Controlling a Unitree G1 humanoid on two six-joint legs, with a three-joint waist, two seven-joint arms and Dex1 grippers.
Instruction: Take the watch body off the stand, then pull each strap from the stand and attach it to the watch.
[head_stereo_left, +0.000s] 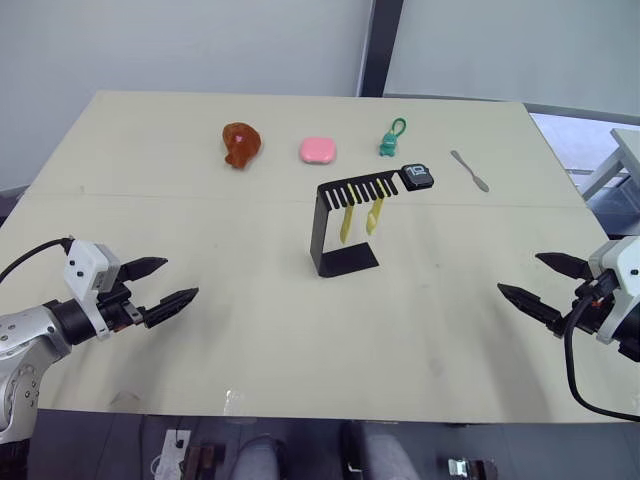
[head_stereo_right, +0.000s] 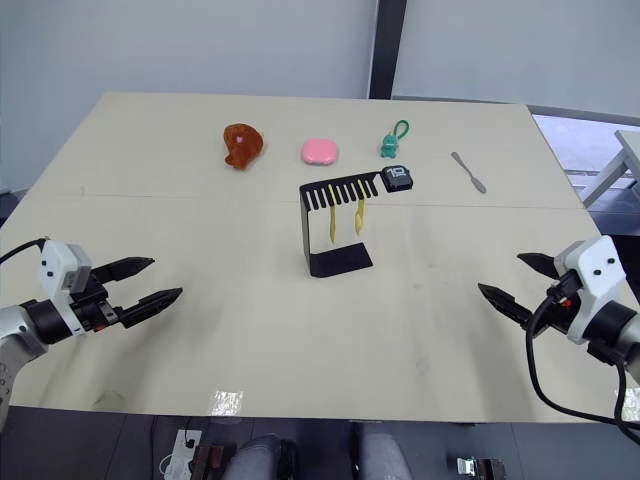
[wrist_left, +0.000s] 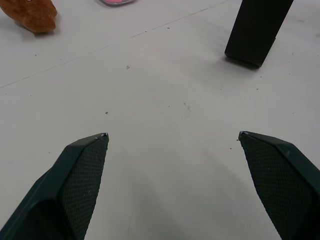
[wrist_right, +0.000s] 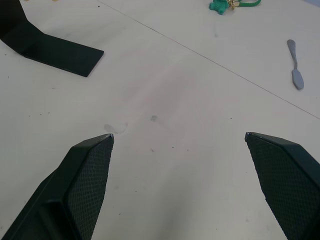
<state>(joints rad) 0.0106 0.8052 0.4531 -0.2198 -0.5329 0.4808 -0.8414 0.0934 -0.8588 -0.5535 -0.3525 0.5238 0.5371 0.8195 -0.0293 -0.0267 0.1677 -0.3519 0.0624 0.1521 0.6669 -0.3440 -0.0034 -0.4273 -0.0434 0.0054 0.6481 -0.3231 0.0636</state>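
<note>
Yellow straps (head_stereo_left: 360, 218) hang from the black stand (head_stereo_left: 345, 226), the watch body (head_stereo_left: 417, 176) sits on top, and the left gripper (head_stereo_left: 166, 283) and right gripper (head_stereo_left: 531, 281) are both spread wide, holding nothing.

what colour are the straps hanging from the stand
Yellow; the two straps hang from the black stand, clearest in the left eye view.

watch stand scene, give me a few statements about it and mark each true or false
1. The watch body sits on the end of the stand's top arm. True.
2. Both yellow straps lie flat on the table. False: they hang from the stand's arm.
3. The left hand is shut on a strap. False: it is open and holds nothing.
4. The right hand is open, apart from the stand. True.
5. The grey spatula lies beside the pink soap. False: the green keyring figure lies between them.
</note>
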